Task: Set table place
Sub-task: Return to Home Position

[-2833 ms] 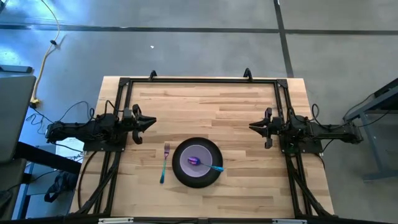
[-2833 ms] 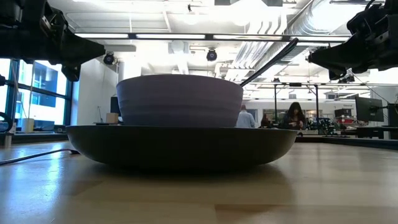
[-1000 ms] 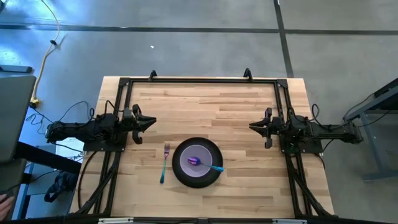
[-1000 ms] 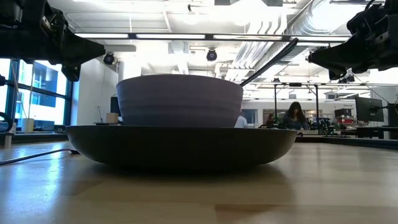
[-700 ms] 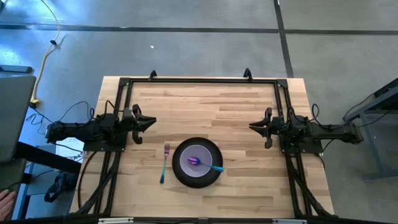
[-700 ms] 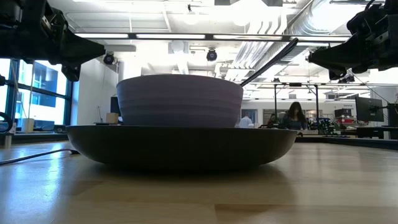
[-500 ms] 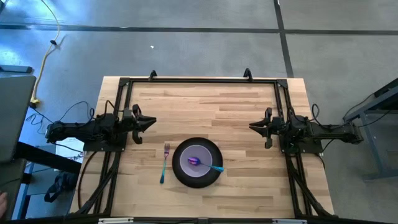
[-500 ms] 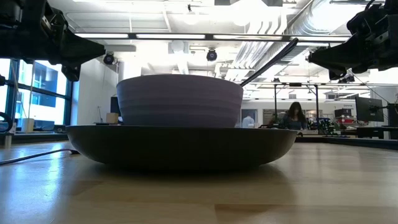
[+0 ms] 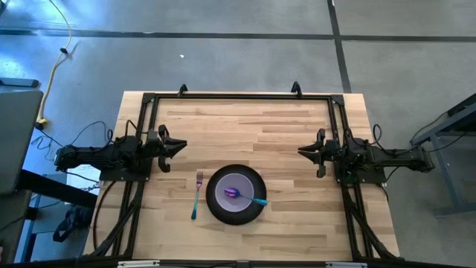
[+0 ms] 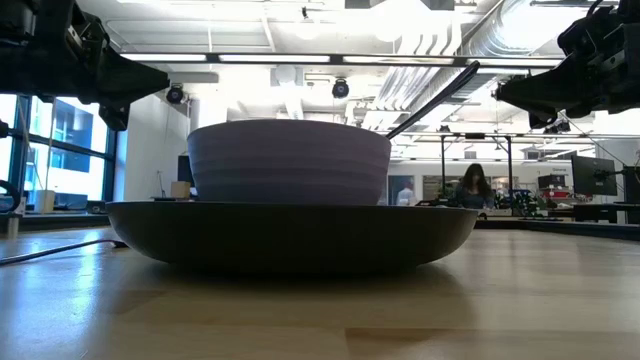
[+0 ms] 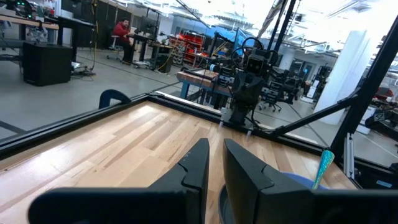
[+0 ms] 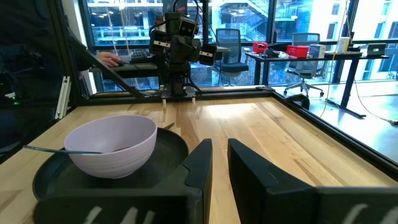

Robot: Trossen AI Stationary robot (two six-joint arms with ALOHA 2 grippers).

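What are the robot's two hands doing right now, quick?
Left gripper: fingers slightly apart, holding nothing, at the table's left side.
Right gripper: fingers slightly apart, holding nothing, at the table's right side.

Open-plan robotics lab: exposed ceiling ducts (image 10: 440, 60), big windows (image 12: 249, 37), office chairs (image 12: 229, 62), other rigs on benches (image 11: 249, 81), seated person (image 10: 472, 187) beyond desk (image 9: 253, 126).

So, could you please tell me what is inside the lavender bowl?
The spoon lies in the lavender bowl, its teal handle sticking out over the rim. The bowl sits on the black plate. Nothing else shows inside.
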